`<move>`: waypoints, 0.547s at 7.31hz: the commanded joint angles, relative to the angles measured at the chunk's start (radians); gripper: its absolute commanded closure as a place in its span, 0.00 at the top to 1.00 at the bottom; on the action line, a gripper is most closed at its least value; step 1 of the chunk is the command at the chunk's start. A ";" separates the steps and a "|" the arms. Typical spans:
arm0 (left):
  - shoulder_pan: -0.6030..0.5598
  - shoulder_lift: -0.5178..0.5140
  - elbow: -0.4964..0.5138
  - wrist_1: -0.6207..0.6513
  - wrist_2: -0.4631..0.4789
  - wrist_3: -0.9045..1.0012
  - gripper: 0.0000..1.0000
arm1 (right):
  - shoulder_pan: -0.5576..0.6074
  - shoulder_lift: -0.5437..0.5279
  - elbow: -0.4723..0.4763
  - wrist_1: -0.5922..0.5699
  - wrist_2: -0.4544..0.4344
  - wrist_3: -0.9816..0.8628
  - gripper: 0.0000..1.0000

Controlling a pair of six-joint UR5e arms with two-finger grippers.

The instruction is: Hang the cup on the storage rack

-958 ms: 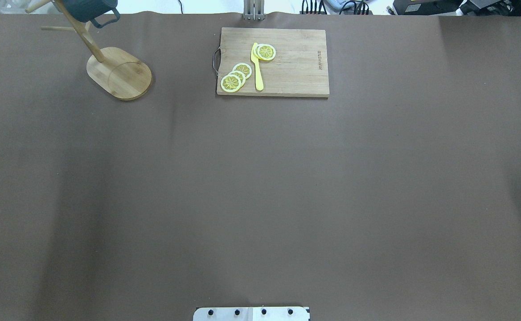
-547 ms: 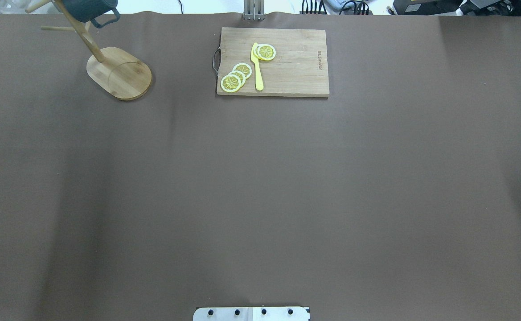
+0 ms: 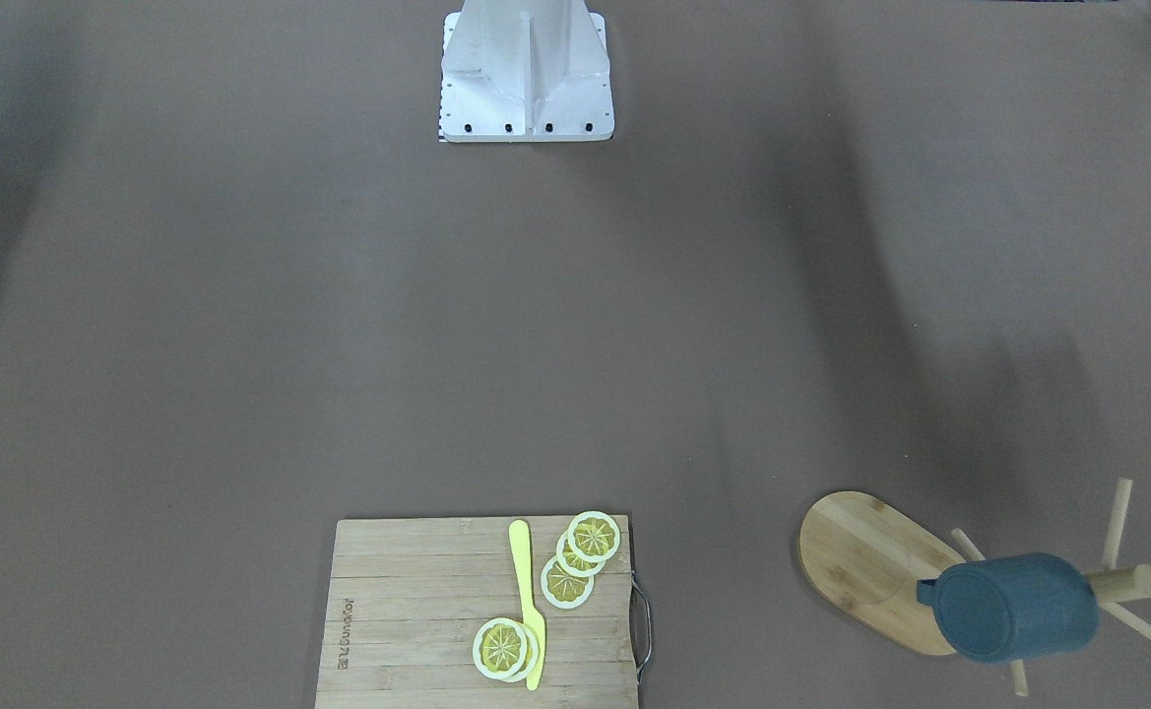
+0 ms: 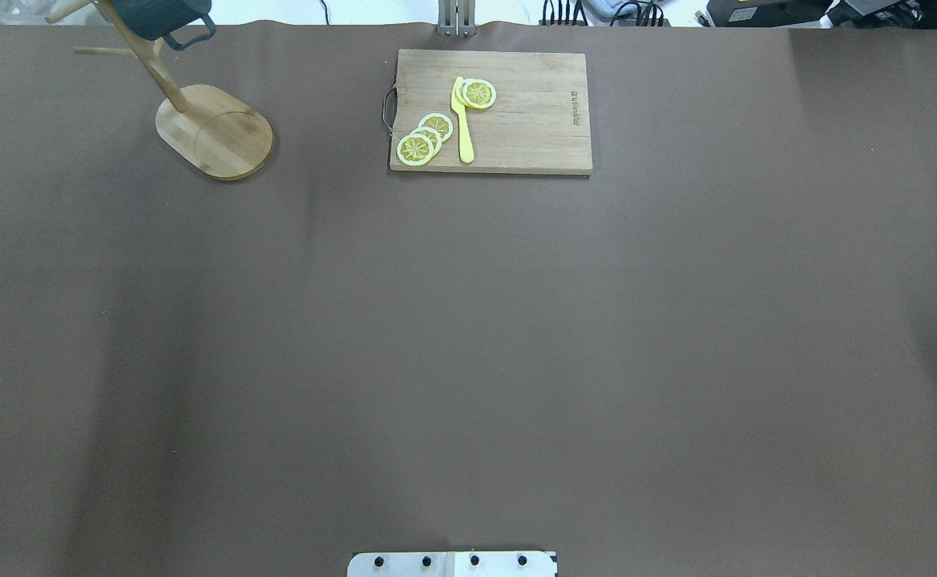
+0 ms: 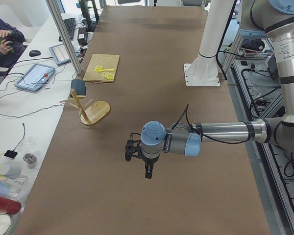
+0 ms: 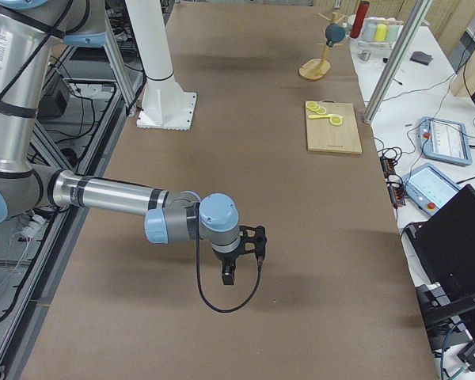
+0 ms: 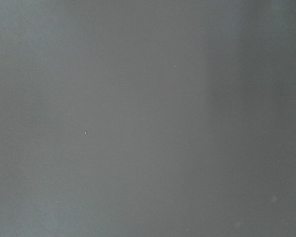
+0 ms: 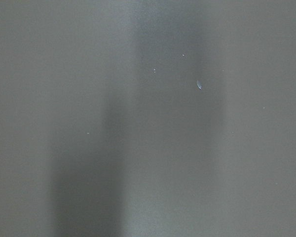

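Brown lab table [image 3: 575,345] has one cup [image 3: 1013,606] hanging on one storage rack [image 3: 861,561] lower right, one cutting board [image 3: 417,611], five lemon slices [image 3: 595,535], one knife [image 3: 526,591]; can't tell left gripper [image 5: 147,172] or right gripper [image 6: 227,275] width.

The overhead view's top edge crops the cup [image 4: 165,16] and storage rack [image 4: 213,132]. Can't tell how far apart the fingers of the left gripper [image 5: 147,171] and right gripper [image 6: 228,275] (side views only) are.
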 commanded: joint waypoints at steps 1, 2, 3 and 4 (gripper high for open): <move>0.001 0.018 0.003 0.000 -0.001 0.000 0.99 | 0.000 0.007 0.002 0.000 -0.013 0.000 1.00; 0.000 0.023 0.003 0.000 -0.006 0.001 0.99 | 0.000 0.009 0.000 -0.002 -0.007 0.001 1.00; 0.000 0.023 0.000 0.000 -0.006 0.000 0.99 | 0.000 0.009 0.000 -0.002 -0.004 0.001 1.00; 0.001 0.021 0.006 0.000 0.000 0.000 0.99 | 0.000 0.011 0.002 0.000 -0.002 0.001 1.00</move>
